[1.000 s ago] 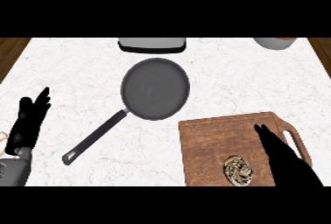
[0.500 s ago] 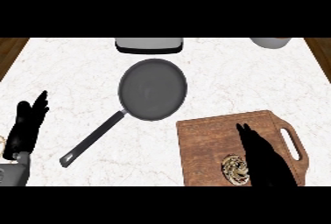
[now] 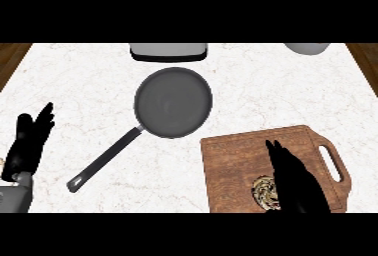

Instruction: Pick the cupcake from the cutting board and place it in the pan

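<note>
The cupcake (image 3: 263,192) lies on the brown wooden cutting board (image 3: 236,165) at the lower right; only its left part shows. My right hand (image 3: 294,180) hovers over the board with straight fingers pointing away, its palm covering the cupcake's right side. The dark grey pan (image 3: 173,102) sits in the middle of the counter, its long handle (image 3: 103,165) running down to the left. My left hand (image 3: 29,142) rests open at the left edge, fingers up.
A grey container with a dark base (image 3: 168,51) stands at the counter's back edge behind the pan. A pale bowl (image 3: 307,48) sits at the back right. The cutting board has a slot handle (image 3: 334,162) on its right side.
My right hand has shifted left across the board and now overlaps the cupcake. The left hand and pan have barely moved.
</note>
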